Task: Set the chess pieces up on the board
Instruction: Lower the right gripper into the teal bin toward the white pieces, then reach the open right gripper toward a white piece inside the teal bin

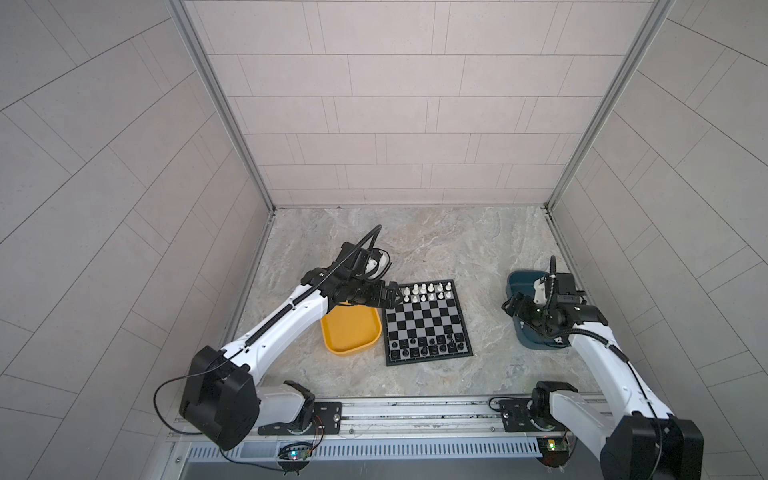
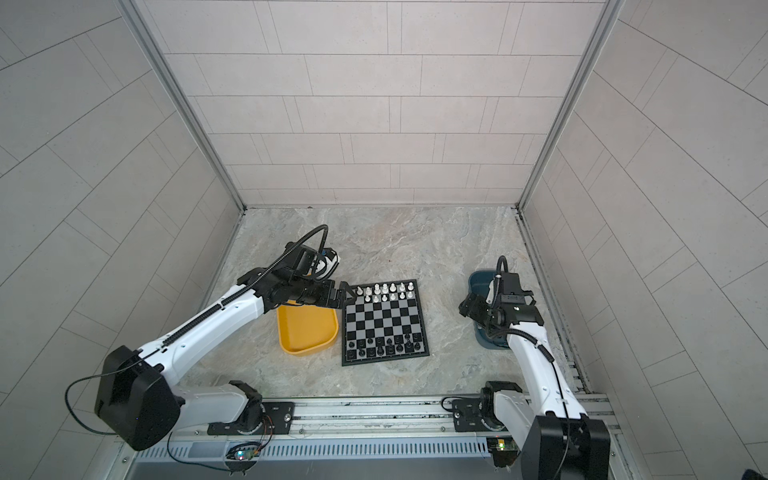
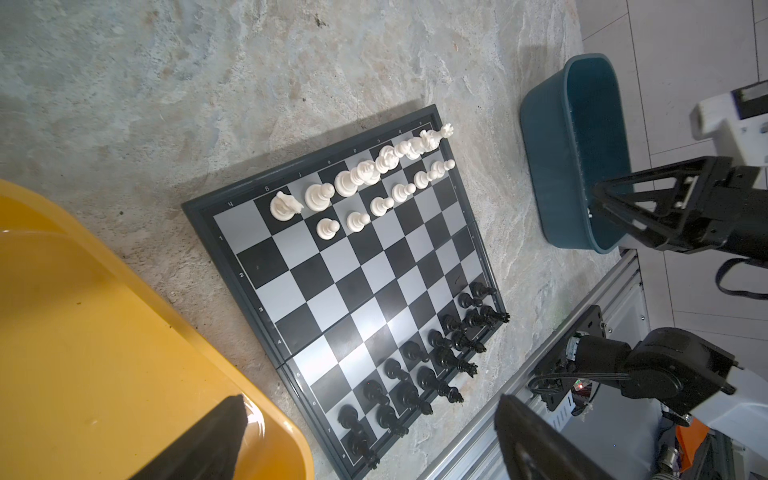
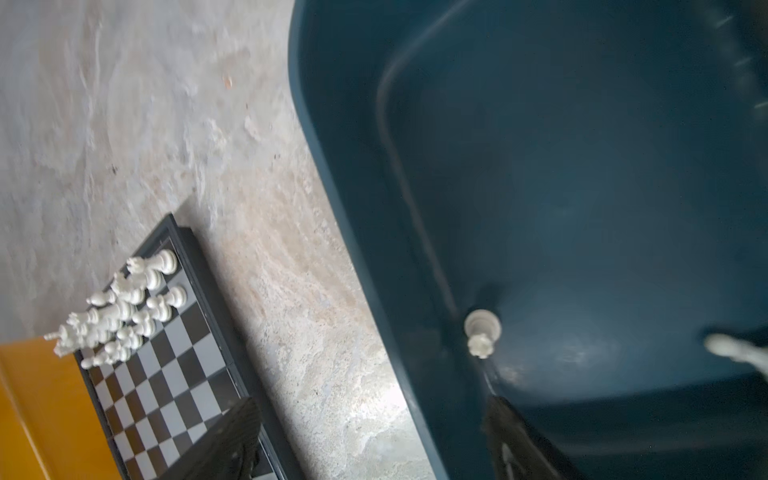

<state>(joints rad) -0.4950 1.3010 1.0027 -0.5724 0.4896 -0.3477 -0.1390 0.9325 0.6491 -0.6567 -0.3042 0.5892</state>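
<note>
Chess pieces (image 3: 319, 196) mostly stand on the board (image 3: 353, 291). Two white pieces lie in the blue bin (image 4: 582, 166), one with its crown end toward the right gripper (image 4: 370, 399), which hangs spread and empty and is far nearer than the spread left gripper (image 1: 394, 291).

board (image 1: 428, 320): one
white pieces (image 3: 345, 183) on board: thirteen; seven in far row, six in next row
black pieces (image 3: 409, 397) on board: sixteen as far as can be told, crowded in two near rows
white pieces in bin (image 4: 482, 332): two visible, one cut off at frame edge
tray (image 1: 353, 332): one, yellow, left of board
bin (image 3: 552, 166): one, dark blue, right of board
arms: two; left arm (image 1: 282, 320), right arm (image 1: 598, 353)
</note>
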